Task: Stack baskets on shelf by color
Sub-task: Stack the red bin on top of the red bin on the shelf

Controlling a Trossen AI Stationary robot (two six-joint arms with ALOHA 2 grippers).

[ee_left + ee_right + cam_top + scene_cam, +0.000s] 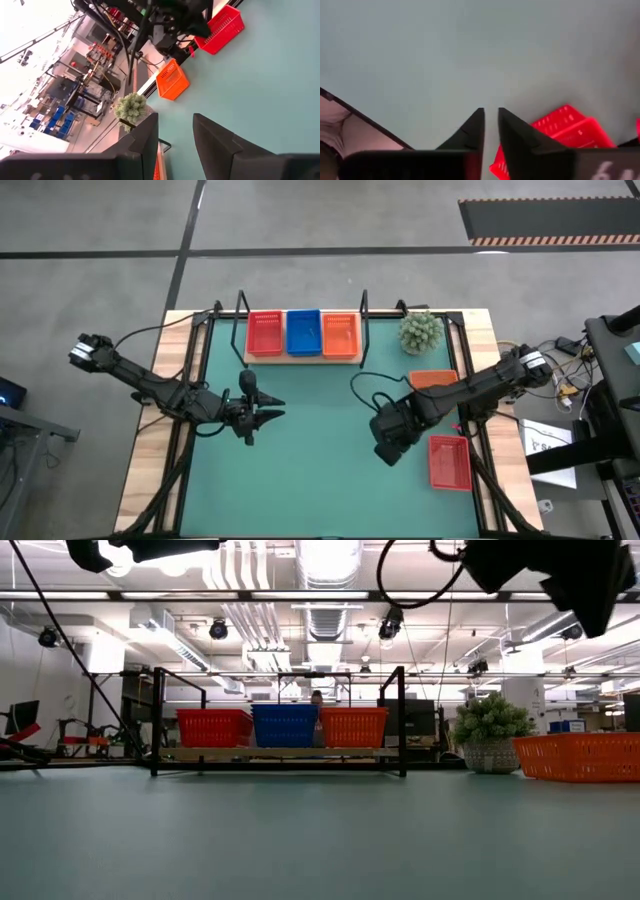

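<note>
The shelf (300, 356) stands at the table's far middle and carries a red basket (265, 333), a blue basket (303, 332) and an orange basket (340, 335) side by side; they also show in the low view (285, 725). Another orange basket (433, 379) lies on the table at the right, and another red basket (449, 461) at the near right. My left gripper (274, 409) hovers open and empty left of the table's middle. My right gripper (386, 454) hovers just left of the near red basket (565, 132), its fingers a narrow gap apart and empty.
A potted plant (421, 331) stands right of the shelf at the far right. Cables (370, 385) run over the table by the right arm. Open green table top (320, 470) lies between the two arms and toward the near edge.
</note>
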